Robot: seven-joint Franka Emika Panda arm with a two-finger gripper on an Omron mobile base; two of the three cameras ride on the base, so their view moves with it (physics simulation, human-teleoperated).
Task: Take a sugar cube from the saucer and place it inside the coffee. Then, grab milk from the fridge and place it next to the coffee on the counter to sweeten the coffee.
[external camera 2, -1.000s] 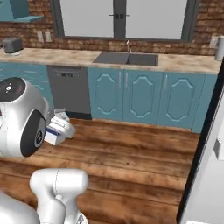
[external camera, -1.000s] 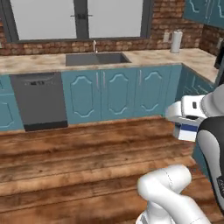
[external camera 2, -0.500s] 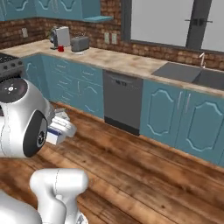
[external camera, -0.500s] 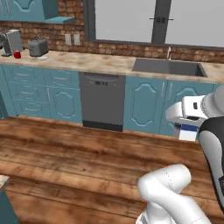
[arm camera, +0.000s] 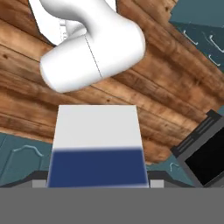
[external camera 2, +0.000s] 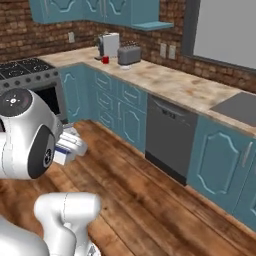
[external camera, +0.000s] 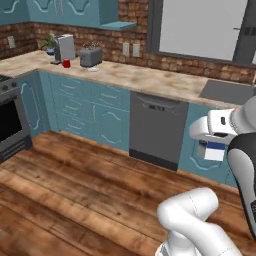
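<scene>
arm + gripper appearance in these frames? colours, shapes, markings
The arm is glossy white with rounded, bulbous links and dark grey joint sections; a round dark joint cap with small light markings shows in the right base view. The gripper is a white blocky hand.

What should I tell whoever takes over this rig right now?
Tool: shut on the milk carton, carried low in front of the arm, above the wooden floor.
Coffee: red cup on the far end of the counter, beside the coffee machine and toaster.
Saucer: too small to make out from here.
Done: milk is in hand, out of the fridge.
Cannot tell: whether the sugar cube is in the cup.
Left: drive to the coffee, set the milk beside it on the counter.
</scene>
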